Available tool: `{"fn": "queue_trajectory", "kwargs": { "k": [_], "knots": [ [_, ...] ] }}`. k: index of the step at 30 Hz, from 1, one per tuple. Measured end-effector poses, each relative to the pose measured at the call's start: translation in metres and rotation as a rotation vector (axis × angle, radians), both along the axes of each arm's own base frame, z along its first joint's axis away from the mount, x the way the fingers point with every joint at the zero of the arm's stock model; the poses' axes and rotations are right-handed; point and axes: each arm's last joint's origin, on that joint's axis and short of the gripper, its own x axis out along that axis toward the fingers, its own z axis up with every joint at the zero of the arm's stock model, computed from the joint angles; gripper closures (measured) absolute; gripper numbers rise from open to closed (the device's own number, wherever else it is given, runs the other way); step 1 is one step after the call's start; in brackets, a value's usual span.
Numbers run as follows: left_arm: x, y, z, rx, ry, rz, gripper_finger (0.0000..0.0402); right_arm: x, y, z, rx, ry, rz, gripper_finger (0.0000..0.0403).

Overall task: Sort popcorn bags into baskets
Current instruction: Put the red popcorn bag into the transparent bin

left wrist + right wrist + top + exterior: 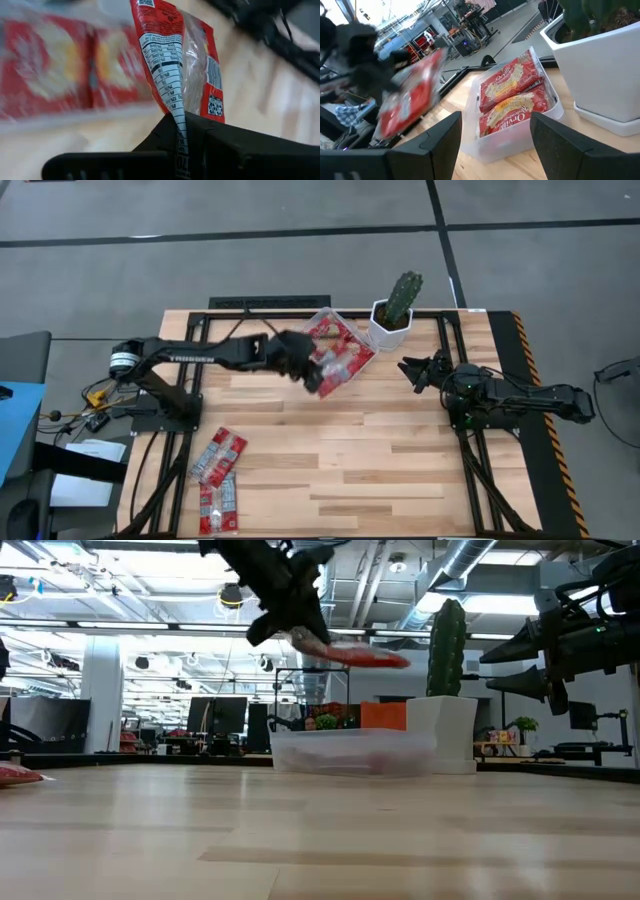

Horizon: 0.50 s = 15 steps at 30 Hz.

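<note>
Up in the air, a popcorn bag [352, 654] is pinched in the left gripper [308, 368], hanging over the near edge of the clear basket [362, 368]. The left wrist view shows the fingers [240, 150] clamped on its edge. Two bags [512, 97] lie inside the basket; two more [217, 480] sit well in front of that outstretched arm. Beside the cactus pot [392, 326], the right gripper [418, 370] waits spread apart.

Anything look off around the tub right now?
Nothing spilled or damaged. The tub sits askew to the table edges, with bags flat inside. Left gripper carries a bag above it.
</note>
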Motion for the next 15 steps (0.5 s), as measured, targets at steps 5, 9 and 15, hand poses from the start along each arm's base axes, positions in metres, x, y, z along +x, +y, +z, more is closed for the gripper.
{"fn": "queue_trajectory", "kwargs": {
  "k": [5,9,15],
  "knots": [
    [0.010,0.044,-0.004,0.016,-0.060,0.077,0.0401,0.000,0.000,0.000,-0.006,0.004,-0.002,0.0143],
    [0.019,0.070,-0.028,-0.031,-0.048,0.087,0.0401,0.000,0.000,0.000,-0.007,0.005,-0.007,0.0143],
    [0.033,0.092,-0.062,-0.132,-0.060,0.075,0.0401,0.000,0.000,0.000,-0.007,0.005,-0.007,0.0143]
  ]
}}
